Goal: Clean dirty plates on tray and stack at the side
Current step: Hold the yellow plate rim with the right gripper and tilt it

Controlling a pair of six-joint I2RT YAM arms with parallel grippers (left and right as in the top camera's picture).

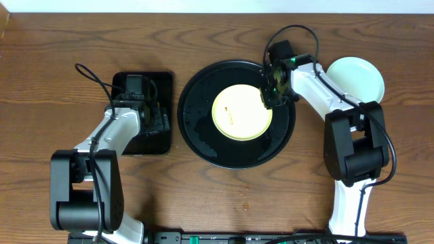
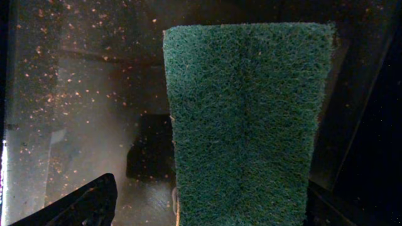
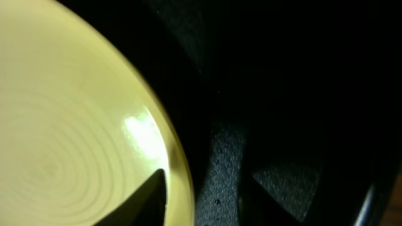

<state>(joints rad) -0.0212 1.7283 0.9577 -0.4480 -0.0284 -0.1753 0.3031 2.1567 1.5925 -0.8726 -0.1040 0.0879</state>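
Note:
The pale yellow plate lies flat on the round black tray, with small brown smears left of its middle. My right gripper is low over the plate's upper right rim. In the right wrist view its jaws straddle that rim, one fingertip over the plate's inside and the other outside, with a gap showing; it is open. A mint-green plate rests on the table to the right. My left gripper hovers open over a green scouring pad.
The scouring pad lies on a small rectangular black tray left of the round tray; the small tray's surface is speckled with crumbs. A white wall edge runs along the table's far side. Both arm bases stand at the near edge.

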